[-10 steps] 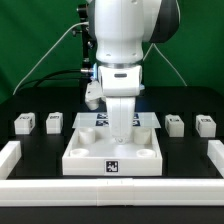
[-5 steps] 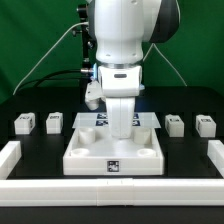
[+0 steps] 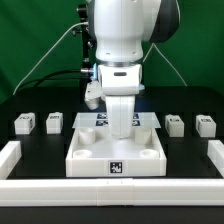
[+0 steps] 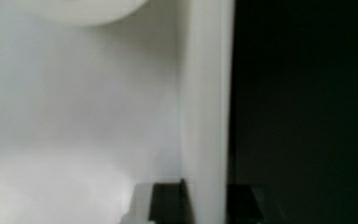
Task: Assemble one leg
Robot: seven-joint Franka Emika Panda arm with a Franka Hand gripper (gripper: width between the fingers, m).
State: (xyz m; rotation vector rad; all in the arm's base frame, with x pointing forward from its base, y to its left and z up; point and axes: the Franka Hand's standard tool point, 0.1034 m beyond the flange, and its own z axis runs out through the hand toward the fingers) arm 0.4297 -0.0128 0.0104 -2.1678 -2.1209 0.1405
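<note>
1 gripper point(image 3: 121, 128) hung low over the white tray piece point(image 3: 90, 160); its fingers were nearly together. On the black table point(image 3: 40, 150), apart from it, stood 4 legs: left outer leg point(image 3: 24, 123) and left inner leg point(image 3: 55, 122) at the exterior view's left, right inner leg point(image 3: 175, 123) and right outer leg point(image 3: 206, 124) at its right.

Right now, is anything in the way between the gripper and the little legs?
Only the rim of the tray: the gripper sits low over it, and the legs lie outside it on both sides.
</note>
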